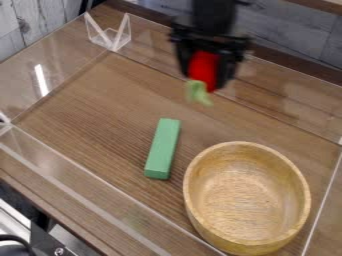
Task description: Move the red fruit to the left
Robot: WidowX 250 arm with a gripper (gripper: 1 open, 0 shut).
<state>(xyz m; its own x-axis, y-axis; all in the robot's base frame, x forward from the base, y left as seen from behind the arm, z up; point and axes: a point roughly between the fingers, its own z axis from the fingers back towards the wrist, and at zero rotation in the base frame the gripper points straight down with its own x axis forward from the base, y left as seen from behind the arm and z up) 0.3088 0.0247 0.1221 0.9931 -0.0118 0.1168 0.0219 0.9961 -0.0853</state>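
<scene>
A black robot gripper (203, 62) held a red fruit (205, 67) aloft over a wooden tabletop (83, 112), its dark fingers pressed in on either side of the catch — the fruit pinched between them, its green stem (199, 92) pointing down toward the boards.

The wooden bowl (246, 198), round, pale and wide-mouthed, sat in the near right part of the view, and the rest of the scene was arranged around it. The fruit hung beyond the bowl, toward the far side of the table and slightly to the left of the bowl's middle. The arm came in from the top of the view, farther from the bowl than its load (the motion left its outline blurred).

A green rectangular block (163, 149) lay lengthwise to the left of the bowl, near it but not touching, its far end reaching beyond the bowl's far rim. Well apart from the bowl, up in the far left, a clear, angular object (110, 33) stood by the table's edge; glare and small size kept its exact nature from being told. Dark cables and metal parts (24, 232) crowded the near left corner, off the wooden surface and across from the bowl — some of them coiled, others too dim to name.
</scene>
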